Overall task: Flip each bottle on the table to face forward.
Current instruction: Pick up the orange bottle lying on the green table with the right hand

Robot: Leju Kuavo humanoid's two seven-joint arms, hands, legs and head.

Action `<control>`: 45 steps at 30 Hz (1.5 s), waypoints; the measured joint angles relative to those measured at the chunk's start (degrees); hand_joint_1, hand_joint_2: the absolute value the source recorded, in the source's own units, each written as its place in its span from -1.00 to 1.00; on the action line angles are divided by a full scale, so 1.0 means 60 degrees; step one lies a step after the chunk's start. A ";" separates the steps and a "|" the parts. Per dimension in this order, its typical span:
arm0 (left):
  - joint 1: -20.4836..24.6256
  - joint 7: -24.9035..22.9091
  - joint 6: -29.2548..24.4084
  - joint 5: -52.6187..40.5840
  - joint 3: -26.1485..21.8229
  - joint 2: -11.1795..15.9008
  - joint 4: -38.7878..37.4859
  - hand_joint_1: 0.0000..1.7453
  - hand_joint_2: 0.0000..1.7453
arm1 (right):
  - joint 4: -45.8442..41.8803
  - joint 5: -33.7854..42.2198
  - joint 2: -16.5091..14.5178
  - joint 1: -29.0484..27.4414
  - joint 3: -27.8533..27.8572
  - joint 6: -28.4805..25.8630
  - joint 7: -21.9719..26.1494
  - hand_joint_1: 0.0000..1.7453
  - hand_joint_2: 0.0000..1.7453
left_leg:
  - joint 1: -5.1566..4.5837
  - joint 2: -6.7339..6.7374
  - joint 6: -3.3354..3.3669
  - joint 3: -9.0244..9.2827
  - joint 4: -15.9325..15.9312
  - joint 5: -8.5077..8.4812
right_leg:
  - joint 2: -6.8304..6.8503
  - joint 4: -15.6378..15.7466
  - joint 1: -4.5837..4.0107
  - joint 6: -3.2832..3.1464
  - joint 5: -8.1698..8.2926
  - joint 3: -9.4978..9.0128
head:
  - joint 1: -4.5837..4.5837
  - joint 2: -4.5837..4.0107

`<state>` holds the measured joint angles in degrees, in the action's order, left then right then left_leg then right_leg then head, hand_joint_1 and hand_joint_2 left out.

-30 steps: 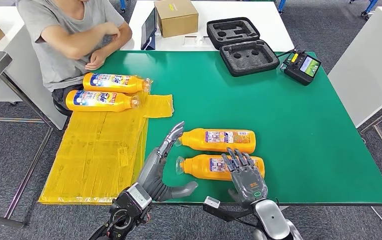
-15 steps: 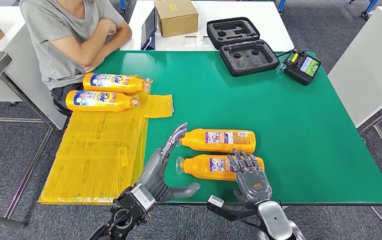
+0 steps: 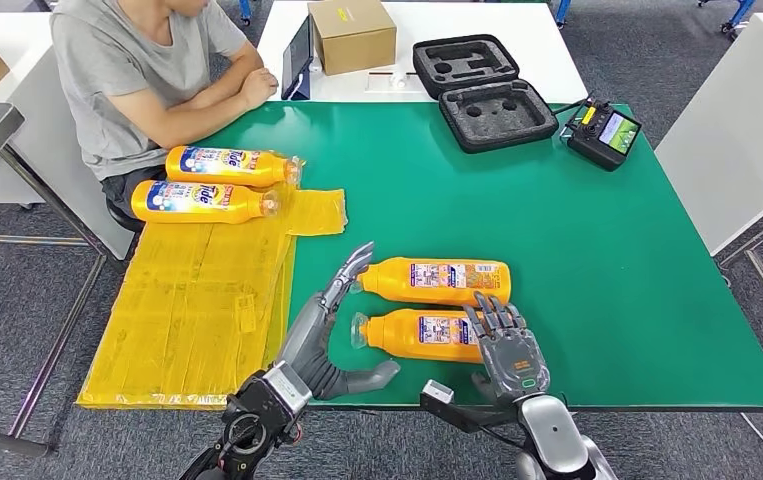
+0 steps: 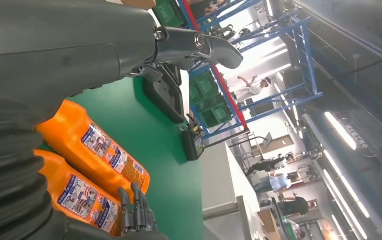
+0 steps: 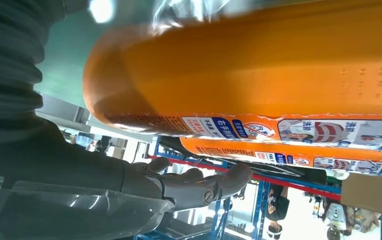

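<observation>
Orange plastic bottle nearest the table edge point(image 3: 427, 334), lying on green table point(image 3: 607, 250): right hand point(image 3: 508, 352) spread over its base, gripping nothing; left hand point(image 3: 329, 318) open beside cap; roll gently, label uppermost

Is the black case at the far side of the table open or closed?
Open: the black case lies spread, both foam-lined halves showing.
</observation>
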<state>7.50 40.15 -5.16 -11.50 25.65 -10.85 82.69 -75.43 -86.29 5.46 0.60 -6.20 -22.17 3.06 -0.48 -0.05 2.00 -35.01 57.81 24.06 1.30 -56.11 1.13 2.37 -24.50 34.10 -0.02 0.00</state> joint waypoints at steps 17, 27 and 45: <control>-0.0018 -0.0001 -0.0080 -0.0052 -0.0023 -0.0035 -0.0005 -1.00 1.00 | 0.0462 0.0424 -0.0069 0.0317 0.0260 0.0348 0.0335 1.00 1.00 | 0.0000 0.0008 0.0000 0.0005 0.0000 0.0000 | -0.0003 0.0000 -0.0001 0.0000 0.0000 -0.0004 | 0.0000 0.0000; -0.0012 -0.0001 0.0030 -0.0065 -0.0046 -0.0110 -0.0066 -1.00 1.00 | 0.0982 0.1314 -0.0085 0.0640 0.0503 0.0390 0.0922 1.00 1.00 | 0.0000 0.0014 0.0002 0.0044 0.0000 0.0000 | -0.0009 0.0003 0.0000 0.0001 0.0002 -0.0038 | 0.0000 0.0000; 0.0119 -0.0149 -0.0308 -0.0404 -0.0248 -0.0409 -0.0485 -1.00 1.00 | 0.0817 0.7590 -0.0455 0.0394 0.1229 0.2498 0.4105 1.00 1.00 | 0.0008 0.0024 -0.0002 0.0039 0.0000 0.0003 | -0.0020 0.0002 -0.0013 0.0006 0.0008 -0.0031 | 0.0000 0.0000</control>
<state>8.21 39.26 -7.01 -13.92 24.17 -13.31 79.78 -70.53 -40.75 2.73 2.97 1.17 -7.19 27.69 -0.43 0.09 1.99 -34.78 57.81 24.08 1.18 -56.10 1.05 2.40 -24.45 33.92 -0.02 0.00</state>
